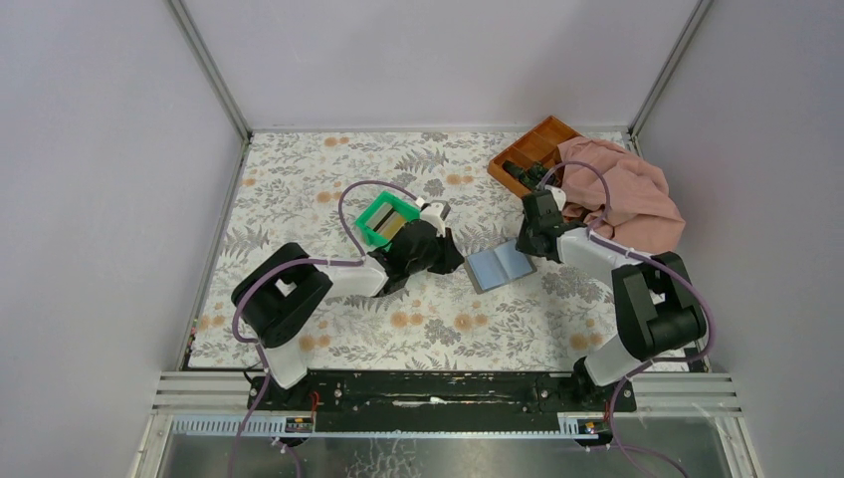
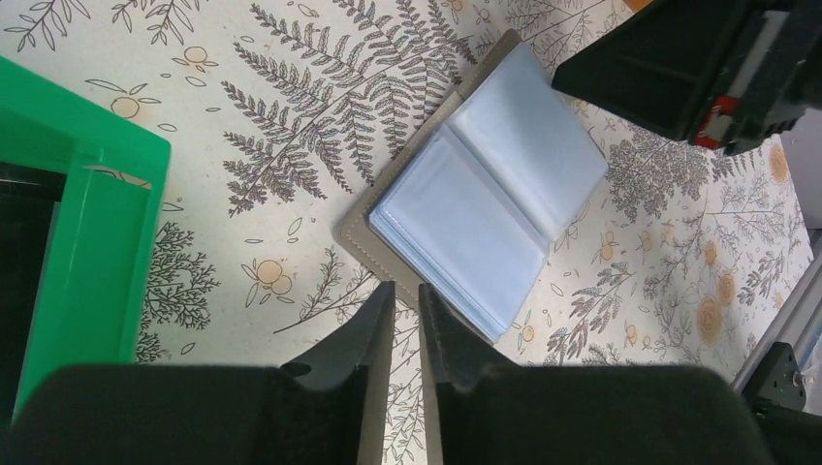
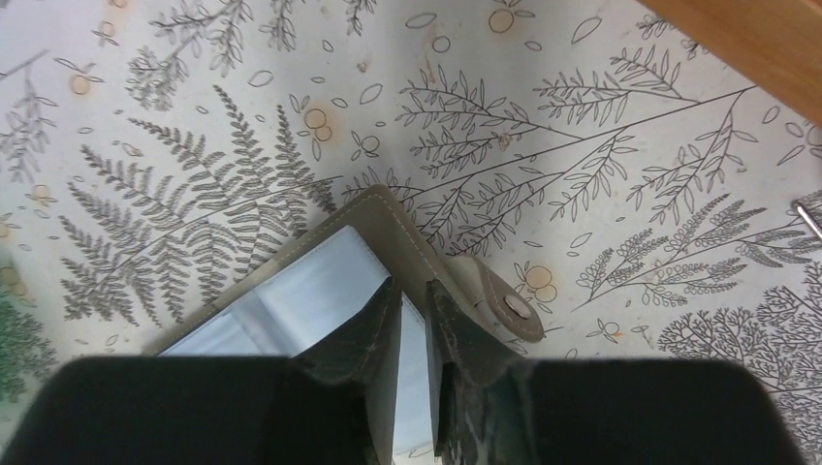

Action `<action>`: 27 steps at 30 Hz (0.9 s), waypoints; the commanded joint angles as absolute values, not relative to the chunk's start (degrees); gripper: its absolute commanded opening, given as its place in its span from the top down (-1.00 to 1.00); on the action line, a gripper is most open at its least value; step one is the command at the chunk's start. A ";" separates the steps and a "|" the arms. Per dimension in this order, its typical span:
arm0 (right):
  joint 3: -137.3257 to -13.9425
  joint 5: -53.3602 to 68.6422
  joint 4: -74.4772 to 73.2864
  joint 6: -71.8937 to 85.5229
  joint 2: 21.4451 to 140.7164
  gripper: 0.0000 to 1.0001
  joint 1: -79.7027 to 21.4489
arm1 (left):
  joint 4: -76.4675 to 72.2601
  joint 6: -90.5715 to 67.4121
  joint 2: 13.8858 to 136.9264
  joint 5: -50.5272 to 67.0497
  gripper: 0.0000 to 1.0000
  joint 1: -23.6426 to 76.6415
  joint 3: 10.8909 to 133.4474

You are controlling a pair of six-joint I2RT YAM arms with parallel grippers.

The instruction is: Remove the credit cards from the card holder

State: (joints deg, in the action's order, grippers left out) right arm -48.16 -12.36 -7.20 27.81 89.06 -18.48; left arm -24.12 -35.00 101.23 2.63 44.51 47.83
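Fern-print tablecloth (image 1: 299, 189) holds your card holder (image 1: 501, 266) open, at four o'clock from the green bin (image 1: 370, 221). Your right gripper (image 3: 412, 286) is closing on its edge. Your left gripper (image 2: 405, 288) sits slightly open and empty just beside it.

Green bin (image 1: 368, 225), orange tray (image 1: 542, 139), pink cloth (image 1: 629, 195), perhaps a garment

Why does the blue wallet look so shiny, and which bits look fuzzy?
Left wrist view: the card holder has a soft sheen and no harsh glare; the left gripper is dark and blurry up close. Right wrist view: the right gripper is just as blurry. Top view: even light, faint shadows.
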 commanded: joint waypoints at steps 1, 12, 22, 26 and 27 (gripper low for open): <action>-48.56 -10.81 -6.10 27.07 91.07 0.60 -18.50 | -26.81 -35.24 100.67 3.45 0.54 43.75 47.64; -41.83 -2.50 -0.93 30.40 89.60 0.73 -21.82 | -26.16 -35.48 101.24 4.03 0.52 43.51 48.16; -40.97 -3.16 -2.23 28.00 79.47 0.79 -24.18 | -27.77 -36.05 102.37 7.79 0.80 42.82 47.90; -43.06 -1.02 -2.90 24.54 78.86 0.80 -25.50 | -29.66 -37.24 102.33 11.00 1.00 42.50 47.23; -43.85 -0.71 -3.17 23.59 79.54 0.80 -26.02 | -30.43 -38.43 102.36 12.24 1.00 42.50 47.02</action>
State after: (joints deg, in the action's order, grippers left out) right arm -40.66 -3.20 -2.74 27.94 79.66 -24.08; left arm -24.88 -36.38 101.84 7.84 42.98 47.79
